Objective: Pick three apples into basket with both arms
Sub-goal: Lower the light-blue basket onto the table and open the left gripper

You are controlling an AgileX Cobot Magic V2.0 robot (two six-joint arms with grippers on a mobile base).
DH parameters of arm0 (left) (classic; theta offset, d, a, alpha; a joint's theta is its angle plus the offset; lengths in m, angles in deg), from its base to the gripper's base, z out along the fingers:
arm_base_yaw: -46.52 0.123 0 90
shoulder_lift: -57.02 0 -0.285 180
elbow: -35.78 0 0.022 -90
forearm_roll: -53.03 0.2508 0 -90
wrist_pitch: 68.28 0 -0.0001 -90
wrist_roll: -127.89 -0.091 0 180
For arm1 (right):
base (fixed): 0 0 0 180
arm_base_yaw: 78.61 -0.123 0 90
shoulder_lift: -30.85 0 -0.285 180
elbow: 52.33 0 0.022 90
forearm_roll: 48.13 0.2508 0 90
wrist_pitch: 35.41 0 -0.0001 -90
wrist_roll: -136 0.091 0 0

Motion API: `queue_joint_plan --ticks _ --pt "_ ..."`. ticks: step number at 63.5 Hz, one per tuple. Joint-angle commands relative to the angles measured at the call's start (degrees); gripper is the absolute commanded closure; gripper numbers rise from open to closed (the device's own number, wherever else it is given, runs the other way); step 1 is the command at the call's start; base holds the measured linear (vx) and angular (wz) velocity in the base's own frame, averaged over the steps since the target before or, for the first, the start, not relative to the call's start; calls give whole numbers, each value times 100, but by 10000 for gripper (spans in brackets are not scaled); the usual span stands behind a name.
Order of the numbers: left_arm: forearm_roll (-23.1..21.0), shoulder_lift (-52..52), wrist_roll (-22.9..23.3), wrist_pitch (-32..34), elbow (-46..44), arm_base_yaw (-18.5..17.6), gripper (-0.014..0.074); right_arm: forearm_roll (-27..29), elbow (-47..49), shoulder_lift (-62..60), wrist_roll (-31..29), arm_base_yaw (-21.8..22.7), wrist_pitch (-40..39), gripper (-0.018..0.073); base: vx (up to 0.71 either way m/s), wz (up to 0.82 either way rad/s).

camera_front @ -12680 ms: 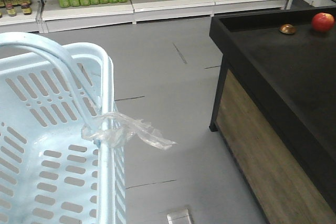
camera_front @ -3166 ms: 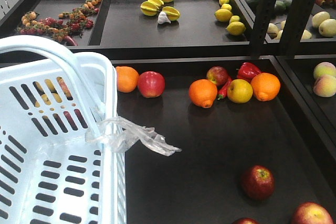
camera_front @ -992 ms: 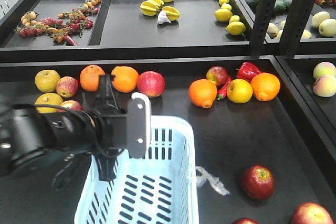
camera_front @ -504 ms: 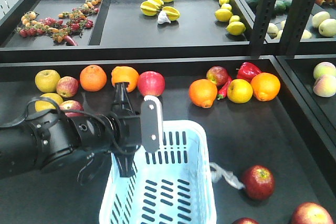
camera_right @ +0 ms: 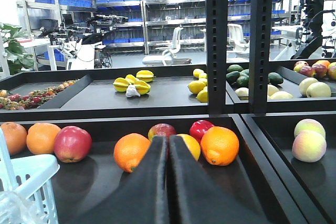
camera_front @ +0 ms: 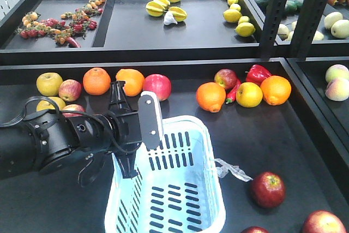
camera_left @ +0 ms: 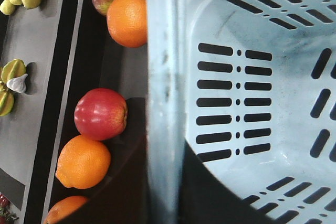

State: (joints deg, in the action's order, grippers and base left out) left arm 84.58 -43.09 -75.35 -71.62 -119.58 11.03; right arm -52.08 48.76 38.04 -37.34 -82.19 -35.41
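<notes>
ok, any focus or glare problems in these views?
Left wrist: a pale bar of the basket lies close to the lens, a blurred band hiding the middle. Right wrist: right gripper is soft and dark in the foreground, while the orange behind is sharp. Front: evenly lit, soft shadows, no strong glare.

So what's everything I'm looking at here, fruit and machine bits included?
basket: one, pale blue, front tray.
plastic scrap: one, clear, at the basket's right side.
dark red apples: three, front right, two cut off by the frame.
pink-red apple: one, back row, beside an orange.
other red apples: at least two, back row.
yellow apples: two, far left.
oranges: four, orange, back row.
red pepper: one, behind the right-hand orange.
starfruit: a few, yellow, upper tray.
lemons: several, yellow, upper tray, right of the starfruit.
left arm: one, black, entering from the picture's left edge.
left pincer: black, shut on the basket's handle.
right pincer: black, shut, empty.
</notes>
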Motion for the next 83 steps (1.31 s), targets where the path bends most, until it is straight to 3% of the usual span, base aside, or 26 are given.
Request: queue_joint_plan --ticks 1,17,41,51,70,83 --pt "-43 134 106 108 -119 6 590 -30 -76 -58 -6 12 -413 568 0 0" --pt "-43 138 95 108 -119 -1 499 -30 -76 -58 -6 12 -413 568 0 0" --pt "-59 153 95 97 -119 -1 118 -30 -76 -58 -6 12 -418 568 0 0" --pt "-61 153 95 67 -119 -1 1 -30 -76 -58 -6 12 -418 568 0 0" --pt "-135 647 145 -764 -119 -60 -11 -30 -76 -58 -6 12 -418 568 0 0" --pt "-1057 1561 152 -1587 -119 -53 -9 -30 -76 -58 -6 12 -418 568 0 0"
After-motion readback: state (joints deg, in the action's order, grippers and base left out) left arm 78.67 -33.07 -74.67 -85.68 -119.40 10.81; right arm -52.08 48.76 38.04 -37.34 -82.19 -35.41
